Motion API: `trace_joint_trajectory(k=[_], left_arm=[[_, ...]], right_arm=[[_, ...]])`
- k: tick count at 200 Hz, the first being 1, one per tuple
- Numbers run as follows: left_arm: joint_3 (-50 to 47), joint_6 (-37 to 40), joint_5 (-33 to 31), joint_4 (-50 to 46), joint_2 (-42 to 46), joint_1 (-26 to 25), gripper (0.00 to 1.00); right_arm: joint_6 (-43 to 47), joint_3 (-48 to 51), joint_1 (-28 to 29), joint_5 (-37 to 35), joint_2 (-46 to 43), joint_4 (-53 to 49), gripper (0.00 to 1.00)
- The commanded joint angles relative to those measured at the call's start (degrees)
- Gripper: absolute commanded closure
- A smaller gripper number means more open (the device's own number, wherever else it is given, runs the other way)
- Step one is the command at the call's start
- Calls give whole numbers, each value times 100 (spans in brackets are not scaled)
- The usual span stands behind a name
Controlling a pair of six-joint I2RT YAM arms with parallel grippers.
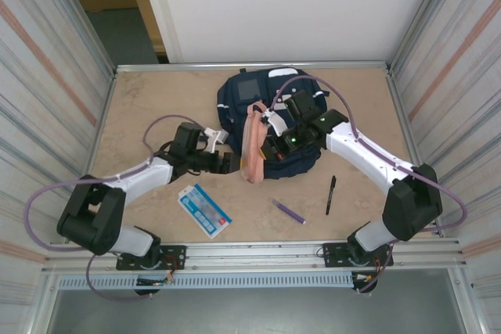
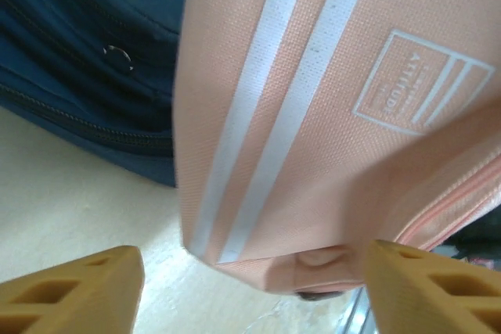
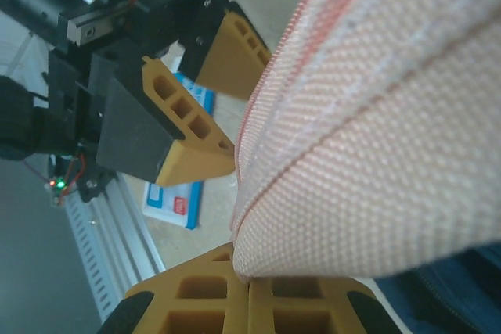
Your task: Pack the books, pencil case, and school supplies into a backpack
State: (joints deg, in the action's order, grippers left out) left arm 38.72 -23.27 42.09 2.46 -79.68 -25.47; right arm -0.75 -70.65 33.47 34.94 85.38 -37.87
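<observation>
Plainly, the left gripper (image 2: 254, 263) stands spread wide, gripping nothing: its two orange fingers (image 2: 78, 291) sit either side of the near end of the pencil case (image 2: 313, 115), apart from the fabric. The right gripper (image 3: 247, 291) is clenched, fingertips pressed together right at the edge of the pencil case; whether a fold of cloth is nipped between them I cannot tell. The pencil case is salmon pink with two white stripes and a small white square logo. Seen from above, it lies lengthwise over the near left side of the backpack (image 1: 235, 95). Its far end is up on the backpack beside the right gripper, and its near end sticks out toward the near edge, just by the left gripper. The backpack, navy, sits on the far half of the tabletop (image 1: 156, 99), about midway between the left and right edges. Closer to the near edge, left of the middle, lies the booklet (image 1: 205, 210), flat and slanted. The purple pen (image 1: 290, 211) lies right of it, near the middle. The black pen (image 1: 331, 195) is further right, apart from the backpack.
</observation>
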Motion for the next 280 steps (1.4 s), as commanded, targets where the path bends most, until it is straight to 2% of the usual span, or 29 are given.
trace_joint_trajectory(k=[1,22,33,60,81,97,107,119,130,141,153,170,187,232,248,256,264,268,275,280], left_arm=[[-68,216,652,612,640,240,2],[-659,-355,906,2447,925,289,1],[-834,-439,860,2991,1095,201,1],[-700,105,850,2528,1451,-165,1],[-648,122,1117,2681,1515,-477,1],[-473,264,1174,2374,1520,-663,2],[-402,339,1309,2269,1513,-694,13],[-365,319,1320,2235,1563,-681,40],[-354,340,1389,2288,1636,-673,63],[-337,384,1622,2393,1685,-674,81],[-276,394,1827,2429,1711,-687,87],[-160,381,2070,2419,1685,-729,95],[-38,398,2263,2405,1619,-822,96],[214,586,2503,2261,1364,-1062,99],[259,604,2498,2233,1309,-1082,97],[276,624,2467,2207,1311,-1082,95],[279,681,2382,2110,1326,-1082,89],[285,732,2310,2032,1340,-1082,83],[298,803,2134,1852,1377,-1077,69],[321,859,1950,1704,1410,-1075,54]], right_arm=[[309,-10,10,620,-558,-19,100],[644,199,-27,1096,-955,185,100],[837,259,-24,1213,-1142,192,100],[1225,415,-44,1449,-1484,234,100],[1429,543,-43,1619,-1624,349,100],[1397,553,-44,1786,-1634,408,100],[1340,546,-47,1757,-1604,446,100],[1242,544,-65,1609,-1531,464,99],[1098,534,-93,1486,-1449,469,86],[946,576,-138,1574,-1400,556,69],[625,685,-232,1746,-1434,843,64],[-167,1094,-427,2581,-1616,1931,58],[-762,1398,-489,2834,-1748,2841,54],[-1682,1321,-502,3064,-1606,3783,53],[-2017,1258,-542,3095,-1586,4049,62],[-2149,1245,-558,3087,-1602,4182,74],[-2153,1197,-559,3062,-1610,4157,85],[-2122,1175,-562,3062,-1606,4110,91],[-2038,1106,-578,2999,-1626,3929,98],[-1946,1043,-600,2882,-1626,3730,100]])
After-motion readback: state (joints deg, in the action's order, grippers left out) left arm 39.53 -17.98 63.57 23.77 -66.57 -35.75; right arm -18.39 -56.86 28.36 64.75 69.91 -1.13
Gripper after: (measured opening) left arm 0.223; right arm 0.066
